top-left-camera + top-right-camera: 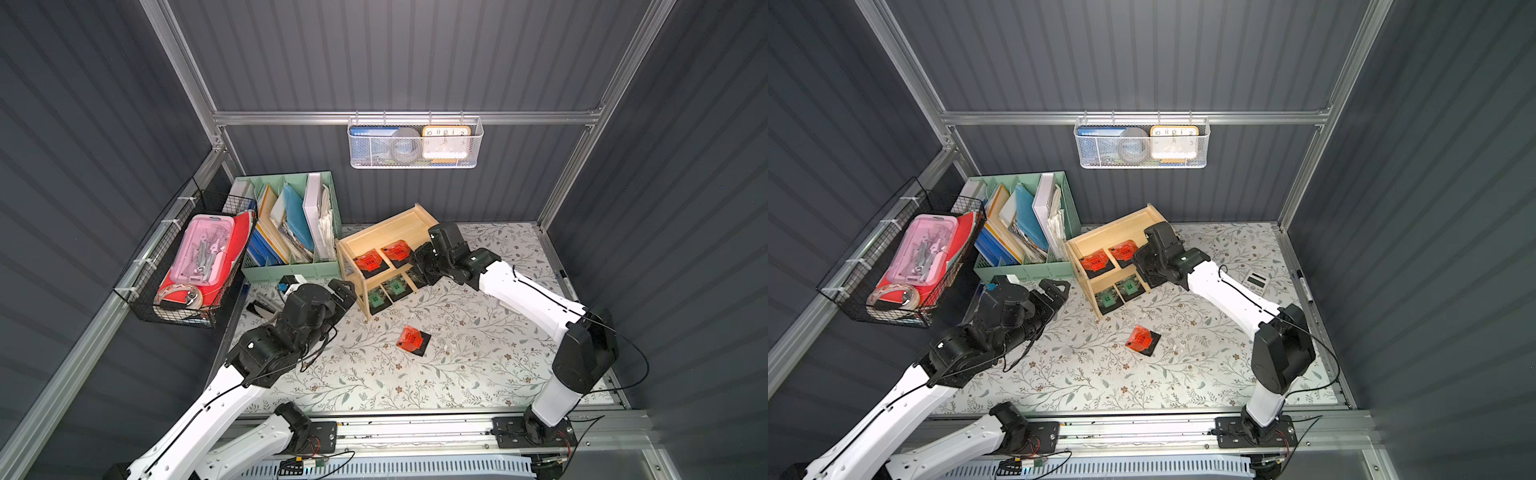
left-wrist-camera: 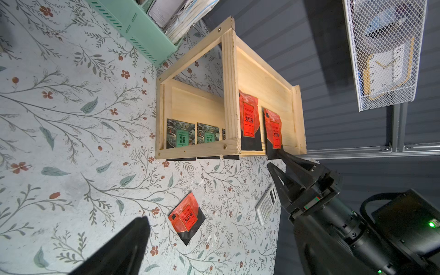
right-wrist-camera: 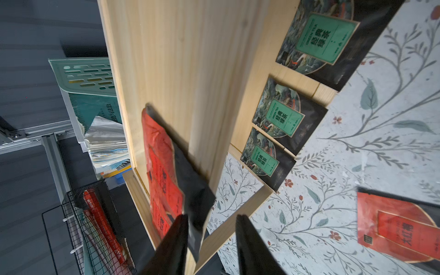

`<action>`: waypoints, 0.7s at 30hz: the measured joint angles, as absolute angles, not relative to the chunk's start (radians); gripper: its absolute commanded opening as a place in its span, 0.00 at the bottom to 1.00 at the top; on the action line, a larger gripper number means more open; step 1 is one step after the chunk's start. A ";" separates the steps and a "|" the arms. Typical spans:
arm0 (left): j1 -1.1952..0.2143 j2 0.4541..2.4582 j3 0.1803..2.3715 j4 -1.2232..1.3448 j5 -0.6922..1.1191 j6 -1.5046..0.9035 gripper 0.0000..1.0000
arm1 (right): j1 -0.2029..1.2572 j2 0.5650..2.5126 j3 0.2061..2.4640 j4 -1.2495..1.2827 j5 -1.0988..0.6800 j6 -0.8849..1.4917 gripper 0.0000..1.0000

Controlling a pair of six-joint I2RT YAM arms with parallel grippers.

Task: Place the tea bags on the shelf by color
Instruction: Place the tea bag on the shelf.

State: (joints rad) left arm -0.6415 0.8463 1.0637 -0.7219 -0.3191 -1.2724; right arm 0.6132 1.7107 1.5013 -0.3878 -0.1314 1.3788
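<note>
Your right gripper (image 3: 210, 220) is at the shelf (image 1: 390, 232), at its 3 o'clock in both top views, with the fingertips at the front of the upper board. In the right wrist view its jaws stand parted. The black corner of an orange-red tea bag (image 2: 272, 128) lies between them, against one finger (image 3: 177, 235), yet nothing pinches it, so treat that hand as released. The bag lies flat on the upper board, label up, with its corner jutting past the front edge. A second orange-red tea bag (image 1: 369, 262) lies just beside it on the same board, toward 9 o'clock.

On the lower board you have three green tea bags (image 3: 283, 116) in a row, their black edges poking out past the front. From above, the right gripper hides much of the one at the 3 o'clock end.

The third orange-red tea bag (image 1: 411, 340) lies label up on the floral table cover (image 1: 457, 365), at the shelf's 6 o'clock, well apart from the shelf and both grippers.

Your left gripper (image 1: 344, 291) sits at the shelf's 8 o'clock, near its end post, jaws spread wide with nothing between them.

The mint-green file organizer (image 1: 291, 272) stands just beside the shelf at its 9 o'clock. A calculator (image 1: 1254, 283) lies at 3 o'clock, beyond the right arm.
</note>
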 measured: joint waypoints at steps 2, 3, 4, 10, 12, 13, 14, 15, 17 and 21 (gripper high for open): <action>-0.641 0.846 1.063 -0.722 -0.319 -1.272 1.00 | 0.613 1.711 1.501 -0.382 -0.134 1.378 0.38; -0.641 0.846 1.063 -0.722 -0.319 -1.272 1.00 | 0.613 1.711 1.501 -0.379 -0.135 1.378 0.38; -0.641 0.846 1.063 -0.722 -0.319 -1.272 1.00 | 0.613 1.711 1.501 -0.376 -0.137 1.378 0.38; -0.641 0.846 1.063 -0.722 -0.319 -1.272 1.00 | 0.613 1.711 1.510 -0.366 -0.142 1.378 0.38; -0.641 0.846 1.063 -0.722 -0.320 -1.272 1.00 | 0.613 1.712 1.520 -0.366 -0.146 1.378 0.38; -0.641 0.846 1.063 -0.722 -0.320 -1.272 1.00 | 0.613 1.713 1.526 -0.364 -0.147 1.378 0.38; -0.641 0.846 1.063 -0.722 -0.320 -1.272 1.00 | 0.613 1.714 1.533 -0.363 -0.150 1.378 0.38; -0.641 0.846 1.063 -0.722 -0.321 -1.272 1.00 | 0.613 1.718 1.541 -0.363 -0.152 1.378 0.38; -0.641 0.846 1.063 -0.722 -0.323 -1.272 1.00 | 0.613 1.727 1.555 -0.360 -0.155 1.375 0.38; -0.641 0.846 1.063 -0.722 -0.323 -1.272 1.00 | 0.613 1.743 1.568 -0.359 -0.159 1.374 0.38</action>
State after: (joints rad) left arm -0.6415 0.8463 1.0626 -0.7219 -0.3229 -1.2720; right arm 0.6132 1.7432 1.5677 -0.3588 -0.1585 1.3735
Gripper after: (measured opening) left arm 0.997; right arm 0.377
